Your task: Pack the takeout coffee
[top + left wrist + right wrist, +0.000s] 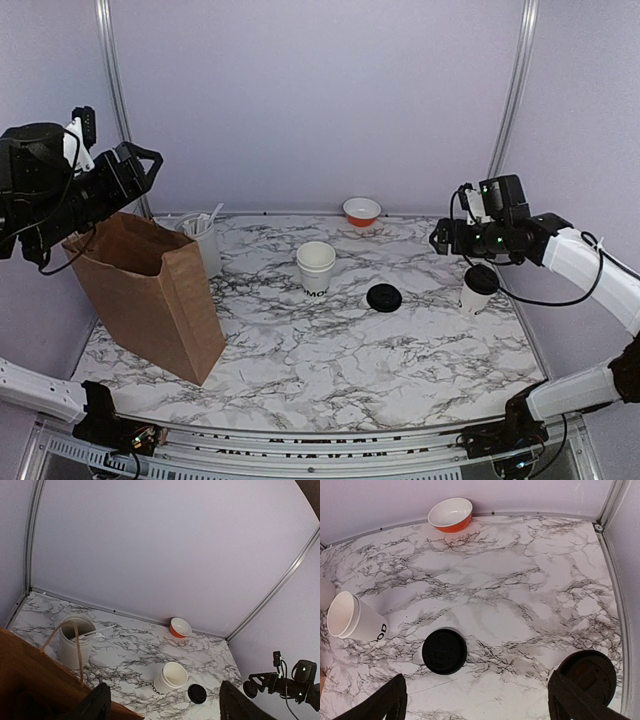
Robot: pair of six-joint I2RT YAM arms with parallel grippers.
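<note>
Bag (150,290) stands against the table's (330,370) left edge; left gripper (164,690) and right gripper (477,690) both spread apart.

left arm (45,180) raised high, left gripper (143,165) jaws spread, empty; right arm (590,262) lower, right gripper (440,238) spread wide, empty

- My end effector (477,692) hangs over the marbled counter (520,580), fingers spread wide and holding nothing.
- A black lid (444,651) lies flat just ahead.
- A lidded cup (585,676) stands at lower right.
- An open white cup (355,620) is on the left, and an orange bowl (451,514) sits at the back.
</note>
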